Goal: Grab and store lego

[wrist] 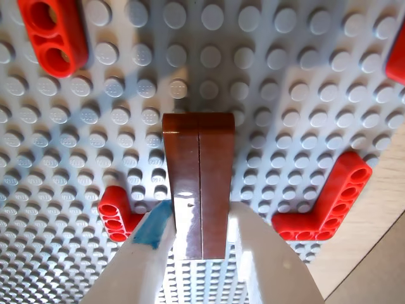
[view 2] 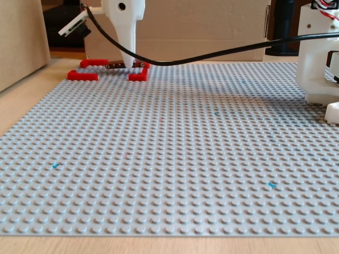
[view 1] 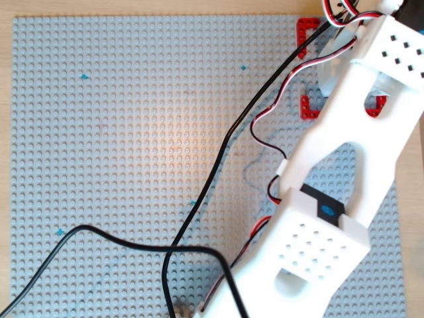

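In the wrist view the lego (wrist: 199, 183), a smooth reddish-brown flat brick, sits lengthwise between my two white fingers. My gripper (wrist: 202, 218) is shut on its near end. The left finger (wrist: 142, 253) carries blue tape. The brick lies inside the space marked by red L-shaped corner pieces (wrist: 329, 209) on the grey studded baseplate (wrist: 266, 76). In the fixed view the gripper (view 2: 127, 62) stands at the far left, with the lego (view 2: 117, 66) a thin dark strip at plate level; I cannot tell if it touches the studs. In the overhead view the arm (view 1: 344, 165) hides the brick.
Red corner pieces (view 1: 308, 107) (view 1: 306, 36) (view 1: 376, 106) mark a small rectangle at the plate's top right in the overhead view. Black and red-white cables (view 1: 218, 165) cross the baseplate (view 1: 119, 146). The arm's white base (view 2: 318, 58) stands at the right in the fixed view. Cardboard boxes (view 2: 201, 26) stand behind the plate.
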Robot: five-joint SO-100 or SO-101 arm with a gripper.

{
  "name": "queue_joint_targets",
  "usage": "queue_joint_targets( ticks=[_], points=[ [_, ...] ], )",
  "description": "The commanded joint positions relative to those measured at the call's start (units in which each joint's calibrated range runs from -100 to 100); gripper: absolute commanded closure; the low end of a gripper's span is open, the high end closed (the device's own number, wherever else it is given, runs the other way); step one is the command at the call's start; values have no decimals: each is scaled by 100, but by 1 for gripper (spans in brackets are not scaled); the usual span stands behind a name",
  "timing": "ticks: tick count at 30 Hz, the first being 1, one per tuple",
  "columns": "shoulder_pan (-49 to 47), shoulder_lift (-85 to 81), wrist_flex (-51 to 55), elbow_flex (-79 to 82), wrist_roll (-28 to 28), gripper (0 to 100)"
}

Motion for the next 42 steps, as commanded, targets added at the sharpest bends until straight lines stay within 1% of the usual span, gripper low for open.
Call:
queue_joint_targets(
  ticks=[1, 4, 7, 19, 25, 27, 31, 34, 38, 42],
  points=[
    [-20, -61, -55, -101, -10, 98],
    [-20, -69, -212, -110, 5, 97],
    [-42, -69, -413, -110, -10, 92],
    [-57, -69, -421, -110, -73, 90],
    [-71, -78, -360, -228, -104, 85],
    [-86, -69, -265, -391, -104, 85],
    [-86, -78, 372, -1117, -198, 85],
    [-212, -95, 398, -1517, -146, 85],
    [-524, -340, 406, -1417, -298, 85],
    [-813, -806, 406, -881, -632, 91]
  ],
)
